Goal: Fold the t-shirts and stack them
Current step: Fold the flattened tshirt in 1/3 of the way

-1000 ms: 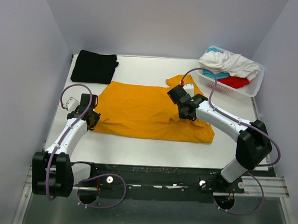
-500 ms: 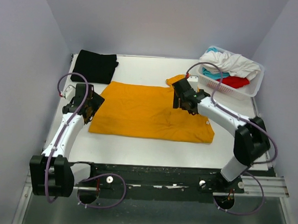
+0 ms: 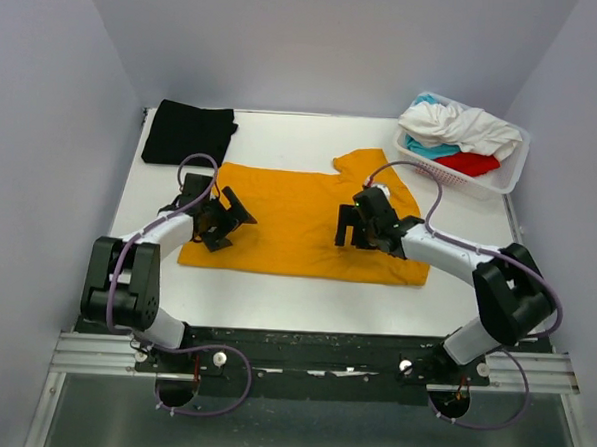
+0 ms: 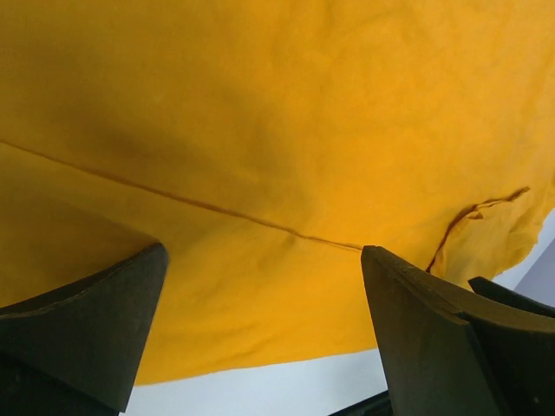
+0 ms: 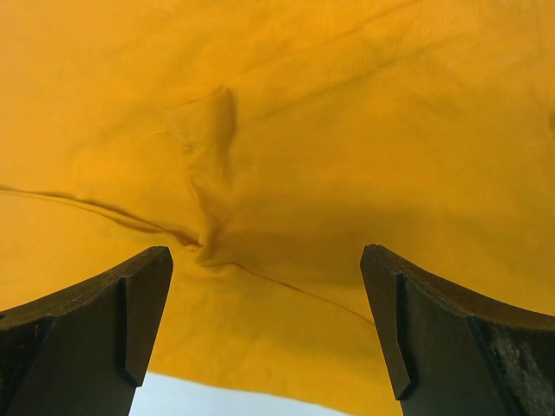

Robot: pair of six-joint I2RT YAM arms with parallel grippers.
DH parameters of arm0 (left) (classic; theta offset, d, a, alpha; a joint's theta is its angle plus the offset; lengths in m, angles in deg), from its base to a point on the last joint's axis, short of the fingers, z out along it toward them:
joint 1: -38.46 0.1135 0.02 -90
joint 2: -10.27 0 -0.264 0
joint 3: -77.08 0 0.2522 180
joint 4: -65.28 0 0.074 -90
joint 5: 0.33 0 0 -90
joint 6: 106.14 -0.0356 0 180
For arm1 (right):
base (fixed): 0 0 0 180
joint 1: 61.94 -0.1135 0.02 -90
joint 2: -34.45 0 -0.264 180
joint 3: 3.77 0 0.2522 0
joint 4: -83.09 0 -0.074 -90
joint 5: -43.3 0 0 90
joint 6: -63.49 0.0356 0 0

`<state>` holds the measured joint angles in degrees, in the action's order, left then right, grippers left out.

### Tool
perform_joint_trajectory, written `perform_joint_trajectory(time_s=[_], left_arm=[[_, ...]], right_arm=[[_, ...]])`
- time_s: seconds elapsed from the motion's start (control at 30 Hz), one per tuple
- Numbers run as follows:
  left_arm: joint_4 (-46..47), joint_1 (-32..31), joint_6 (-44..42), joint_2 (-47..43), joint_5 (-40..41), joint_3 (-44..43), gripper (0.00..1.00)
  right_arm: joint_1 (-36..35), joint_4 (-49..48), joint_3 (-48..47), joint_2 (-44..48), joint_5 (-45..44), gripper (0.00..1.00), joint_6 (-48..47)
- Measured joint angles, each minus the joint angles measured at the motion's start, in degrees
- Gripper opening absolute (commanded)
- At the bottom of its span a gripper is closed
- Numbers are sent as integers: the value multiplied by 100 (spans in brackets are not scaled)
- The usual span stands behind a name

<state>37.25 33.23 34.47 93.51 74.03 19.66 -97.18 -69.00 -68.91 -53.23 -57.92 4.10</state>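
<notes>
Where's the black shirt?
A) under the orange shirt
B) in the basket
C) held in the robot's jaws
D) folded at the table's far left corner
D: the black shirt lies folded at the far left corner of the table, apart from the orange shirt.

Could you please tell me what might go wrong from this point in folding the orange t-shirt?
1. The open right gripper hangs over a puckered crease in the mustard-orange t-shirt; closing there may pinch bunched cloth and skew the fold.
2. A line, seam or layer edge, crosses the cloth under the open left gripper; its fingers might catch one layer only, and the layers could separate.
</notes>
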Motion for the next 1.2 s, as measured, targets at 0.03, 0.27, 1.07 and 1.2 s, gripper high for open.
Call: perform_joint_trajectory(time_s=[0.03,0.27,1.07,1.2], left_arm=[[85,-24,-2,166,-83,-20,99],[306,-334,107,422,-271,-46,99],[-2020,-2275,1333,-2581,1683,1425,99],[-2312,-2275,1268,-2695,1961,1180,99]], right_arm=[[0,-46,0,-175,-2,100,35],[0,-219,509,-76,-243,100,319],[0,1711,2406,3069,116,100,1965],[0,1976,2328,3316,85,100,2011]])
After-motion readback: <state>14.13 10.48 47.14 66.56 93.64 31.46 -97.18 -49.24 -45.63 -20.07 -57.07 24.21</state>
